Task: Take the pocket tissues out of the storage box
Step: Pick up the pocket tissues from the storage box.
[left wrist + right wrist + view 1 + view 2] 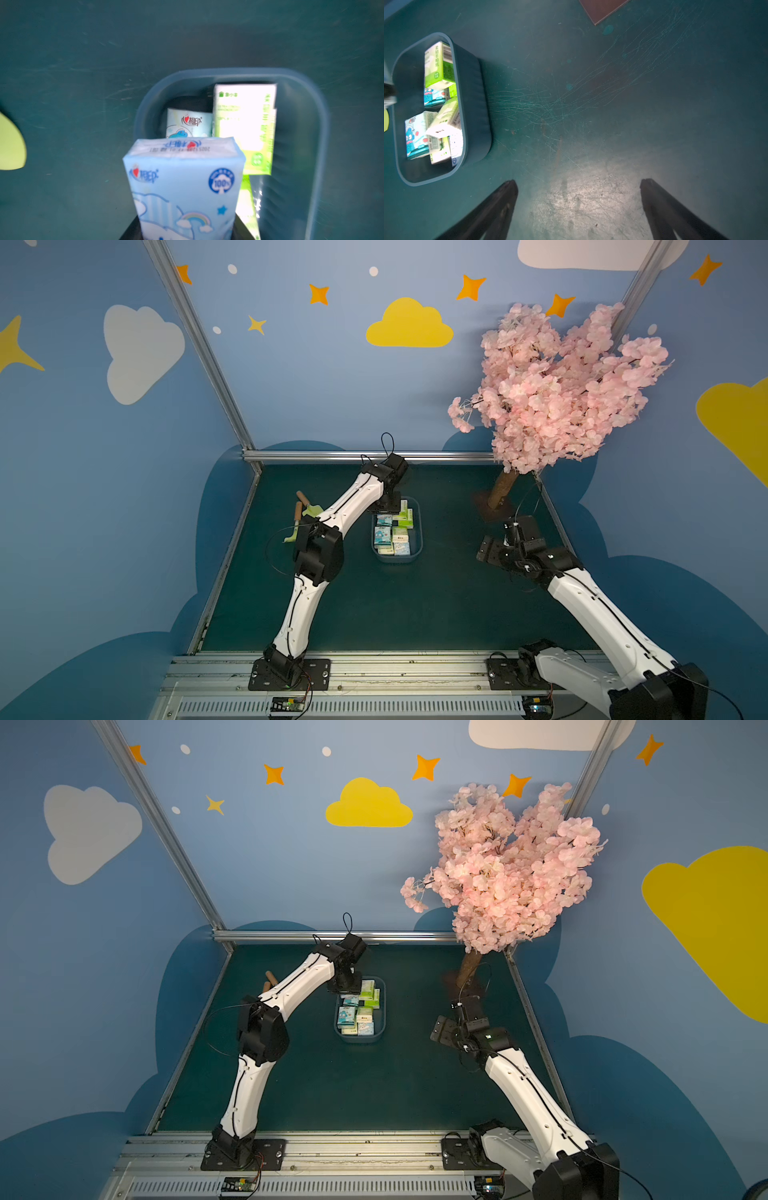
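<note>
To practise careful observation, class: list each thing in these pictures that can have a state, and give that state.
Left pincer: shut on the blue pack.
Blue pack: gripped, over the storage box.
Right pincer: open, empty, over bare mat.
Storage box: upright on the mat, not yet emptied.
Other packs: in the box, jumbled, some leaning.
Blossom tree: upright.

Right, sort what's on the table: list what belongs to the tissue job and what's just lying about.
Job: storage box; pocket tissues inside it; blue pack in the left gripper.
Lying about: pink blossom tree; two wooden-handled tools beside the left arm.
</note>
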Robot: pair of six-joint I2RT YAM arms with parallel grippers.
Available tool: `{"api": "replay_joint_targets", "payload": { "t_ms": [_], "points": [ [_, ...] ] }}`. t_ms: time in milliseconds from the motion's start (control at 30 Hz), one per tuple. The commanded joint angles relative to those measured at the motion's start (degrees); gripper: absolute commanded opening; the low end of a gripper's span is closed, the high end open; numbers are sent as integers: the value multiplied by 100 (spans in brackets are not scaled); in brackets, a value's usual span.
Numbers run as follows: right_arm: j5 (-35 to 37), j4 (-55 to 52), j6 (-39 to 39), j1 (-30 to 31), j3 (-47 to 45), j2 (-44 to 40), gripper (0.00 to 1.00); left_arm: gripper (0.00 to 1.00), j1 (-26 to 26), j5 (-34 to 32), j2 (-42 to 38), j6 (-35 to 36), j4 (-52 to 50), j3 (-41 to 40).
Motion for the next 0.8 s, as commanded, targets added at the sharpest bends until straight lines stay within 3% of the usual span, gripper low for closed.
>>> {"api": "replay_joint_targets", "payload": {
  "t_ms": [0, 333, 767],
  "points": [
    [-109, 82, 69, -22, 151, 75, 98, 52, -11, -12, -428, -97, 59, -232],
    [-341, 264, 150, -22, -21, 39, 98, 51, -2, 303, -1772, -203, 233, -1539],
    [-852, 538, 247, -21, -76, 254, 98, 51, 69, 507, -3712, -514, 598, -4233]
  ]
}}
